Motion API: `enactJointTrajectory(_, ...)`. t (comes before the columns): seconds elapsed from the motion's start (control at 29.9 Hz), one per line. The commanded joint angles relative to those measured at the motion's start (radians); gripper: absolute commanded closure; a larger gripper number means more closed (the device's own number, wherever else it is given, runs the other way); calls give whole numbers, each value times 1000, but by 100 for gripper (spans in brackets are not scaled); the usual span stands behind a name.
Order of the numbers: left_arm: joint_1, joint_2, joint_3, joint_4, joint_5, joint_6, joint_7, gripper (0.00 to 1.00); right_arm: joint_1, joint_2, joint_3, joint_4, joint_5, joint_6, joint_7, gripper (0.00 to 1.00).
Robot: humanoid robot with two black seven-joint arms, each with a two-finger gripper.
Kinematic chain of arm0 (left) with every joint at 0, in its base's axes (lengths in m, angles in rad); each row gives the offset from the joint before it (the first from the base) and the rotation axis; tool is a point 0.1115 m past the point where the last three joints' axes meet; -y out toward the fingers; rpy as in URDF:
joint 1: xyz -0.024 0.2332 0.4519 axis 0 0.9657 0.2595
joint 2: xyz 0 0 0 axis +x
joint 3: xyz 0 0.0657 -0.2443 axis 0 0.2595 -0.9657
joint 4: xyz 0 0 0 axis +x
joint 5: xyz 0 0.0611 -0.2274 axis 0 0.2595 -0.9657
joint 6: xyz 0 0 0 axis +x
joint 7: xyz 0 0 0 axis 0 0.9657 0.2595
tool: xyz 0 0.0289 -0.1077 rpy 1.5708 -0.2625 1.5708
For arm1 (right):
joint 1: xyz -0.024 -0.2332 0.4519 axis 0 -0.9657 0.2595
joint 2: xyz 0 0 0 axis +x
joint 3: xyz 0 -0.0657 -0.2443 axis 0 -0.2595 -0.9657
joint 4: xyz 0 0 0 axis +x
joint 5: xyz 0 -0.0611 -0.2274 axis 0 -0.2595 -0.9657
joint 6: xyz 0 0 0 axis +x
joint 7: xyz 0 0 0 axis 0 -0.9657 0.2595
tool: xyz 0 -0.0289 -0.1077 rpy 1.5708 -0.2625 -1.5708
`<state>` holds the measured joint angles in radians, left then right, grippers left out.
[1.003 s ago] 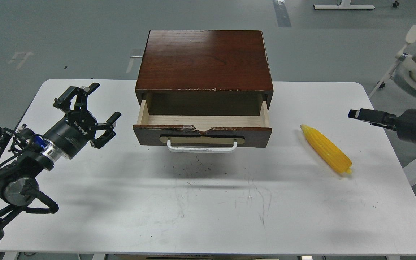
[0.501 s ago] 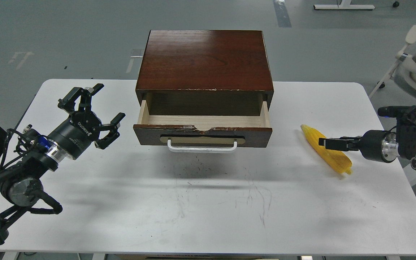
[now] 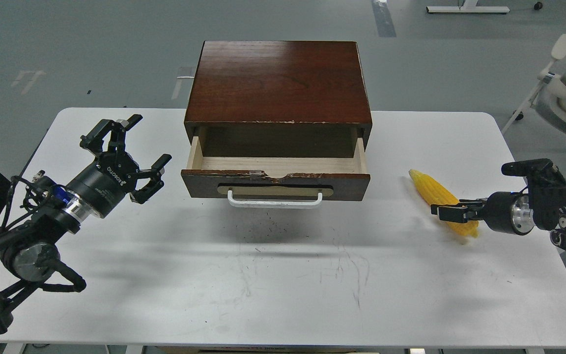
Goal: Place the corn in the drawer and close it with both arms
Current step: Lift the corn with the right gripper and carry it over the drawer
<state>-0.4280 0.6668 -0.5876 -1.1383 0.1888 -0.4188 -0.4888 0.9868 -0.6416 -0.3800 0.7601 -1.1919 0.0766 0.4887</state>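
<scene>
Head view of a white surface [image 3: 283, 275] carrying a dark reddish-brown cabinet [image 3: 278, 81]. Its drawer [image 3: 275, 183] stands pulled out, showing pale wood inside; the rear of the cavity lies in shadow and cannot be made out. A white bar handle [image 3: 274, 200] crosses the chipped front panel.

The corn [image 3: 435, 191] lies on the surface, well to the right of the drawer, narrow end pointing up-left. Its lower, thicker end is partly hidden behind the right tool [image 3: 442, 212], which is seen dark and nearly edge-on at the cob; whether its fingers grip the cob or merely overlap it cannot be told. The right arm [image 3: 538, 211] enters level from the right edge, cut off by the frame.

The left arm [image 3: 32, 231] rises diagonally from the lower-left corner, partly cut off. The left tool [image 3: 126, 152] points up-right toward the drawer front, near its left end but apart from it, fingers spread wide and holding nothing.
</scene>
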Motion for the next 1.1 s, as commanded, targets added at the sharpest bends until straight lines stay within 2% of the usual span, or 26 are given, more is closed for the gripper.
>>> enactJointTrajectory(0.0, 0, 0, 0, -1, 0, 0, 0, 0, 3, -6, -11, 5, 0, -3, 0, 74)
enactJointTrajectory(0.13, 0, 4, 0, -1, 0, 0, 0, 0, 26, -19, -7, 31, 2, -8, 0, 84)
enactJointTrajectory(0.27, 0, 5, 0, -3, 0, 0, 0, 0, 110, -67, 0, 64, 8, -28, 0, 83)
enactJointTrajectory(0.43, 0, 5, 0, -5, 0, 0, 0, 0, 332, -144, -2, 166, 12, -31, 0, 81)
enactJointTrajectory(0.7, 0, 8, -1, -5, 0, 0, 0, 0, 621, -141, -14, 292, 17, -15, 0, 79)
enactJointTrajectory(0.77, 0, 10, -6, -5, 0, 0, 0, 0, 676, -95, -22, 315, 15, -14, 0, 75)
enactJointTrajectory(0.97, 0, 10, -9, -5, 1, 0, 0, 0, 887, 95, -202, 372, 15, -14, 0, 75)
enactJointTrajectory(1.07, 0, 10, -9, -5, 1, 0, 0, 0, 918, 183, -233, 398, 12, -14, 0, 75)
